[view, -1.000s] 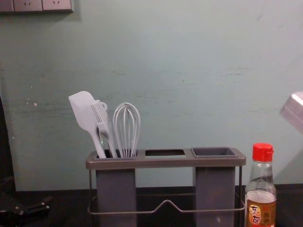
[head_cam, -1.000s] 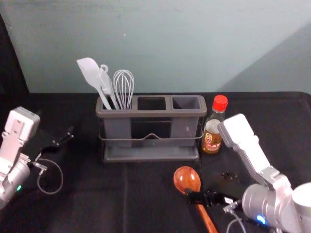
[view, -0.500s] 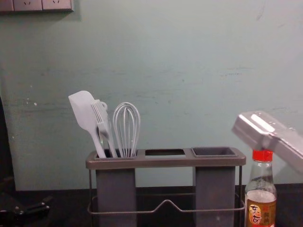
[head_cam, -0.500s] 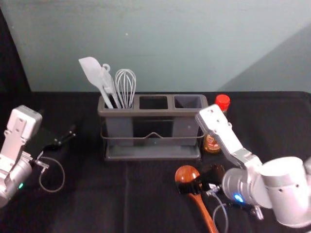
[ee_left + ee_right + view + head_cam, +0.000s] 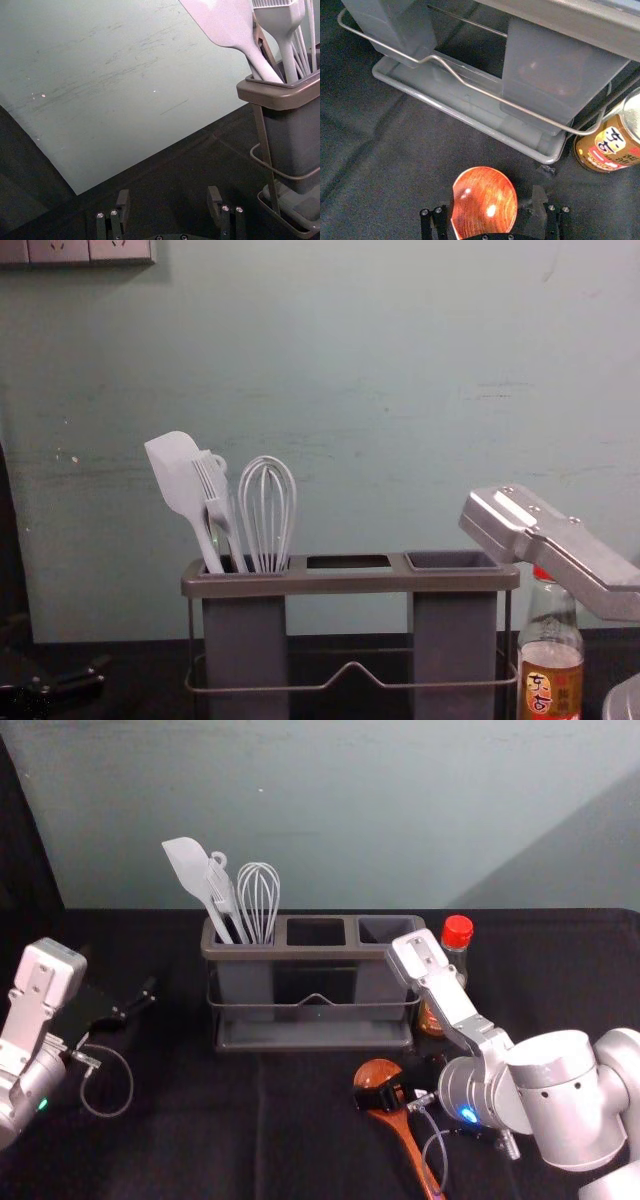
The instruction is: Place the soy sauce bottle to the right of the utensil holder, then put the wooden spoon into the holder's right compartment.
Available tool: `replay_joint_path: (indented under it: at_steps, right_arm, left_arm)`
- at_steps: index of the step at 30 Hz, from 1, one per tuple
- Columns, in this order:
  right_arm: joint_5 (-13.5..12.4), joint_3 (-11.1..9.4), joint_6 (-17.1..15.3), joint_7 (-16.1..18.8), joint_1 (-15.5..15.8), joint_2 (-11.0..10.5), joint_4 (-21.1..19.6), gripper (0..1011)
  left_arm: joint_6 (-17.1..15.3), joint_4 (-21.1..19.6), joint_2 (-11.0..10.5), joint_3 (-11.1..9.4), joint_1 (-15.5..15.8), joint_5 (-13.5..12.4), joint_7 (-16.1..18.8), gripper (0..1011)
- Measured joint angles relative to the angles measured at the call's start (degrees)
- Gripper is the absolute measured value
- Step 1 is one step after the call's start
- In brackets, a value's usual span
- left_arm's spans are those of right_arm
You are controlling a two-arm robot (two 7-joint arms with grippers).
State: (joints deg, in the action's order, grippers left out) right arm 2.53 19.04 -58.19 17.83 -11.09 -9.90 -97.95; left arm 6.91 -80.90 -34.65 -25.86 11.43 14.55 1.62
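Observation:
The right gripper (image 5: 384, 1094) is over the wooden spoon (image 5: 417, 1157) where bowl meets handle. In the right wrist view, the right gripper (image 5: 492, 207) is open, its fingers on either side of the spoon's reddish-brown bowl (image 5: 485, 201). The grey utensil holder (image 5: 312, 955) has an unoccupied right compartment (image 5: 383, 931). Upright against the back wall side, just right of the holder, stands the red-capped soy sauce bottle (image 5: 457, 932), partly behind the right arm. The left gripper (image 5: 128, 1006) is parked at the left, and in its wrist view the left gripper (image 5: 168, 200) stands open and holds nothing.
A white spatula (image 5: 188, 870), a brush and a whisk (image 5: 258, 898) stand in the holder's left compartment. A wire rail (image 5: 355, 672) runs across the holder's front. The wall (image 5: 350, 810) rises behind the black-covered table (image 5: 200, 1120).
The right gripper has moved left across the spoon, coming over its neck. The spoon's bowl has shifted slightly left. The right arm now overlaps the bottle more in the chest view. The left arm holds still.

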Motion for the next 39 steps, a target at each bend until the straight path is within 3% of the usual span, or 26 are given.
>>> replay_joint_path:
  at_steps: [12, 21, 39]
  right_arm:
    - [2.07, 0.03, -0.42, 1.50, 0.04, 0.81, -0.25, 1003]
    - [4.38, 1.37, -1.21, 1.89, -0.93, 1.44, 1.64, 1003]
    - [6.64, -0.49, -0.19, 3.46, -0.07, 2.83, 1.50, 1002]
  left_arm:
    - [0.00, 0.00, 0.00, 0.00, 0.00, 0.00, 0.00, 1011]
    - [0.00, 0.00, 0.00, 0.00, 0.00, 0.00, 0.00, 1011]
    - [0.00, 0.00, 0.00, 0.00, 0.00, 0.00, 0.00, 1011]
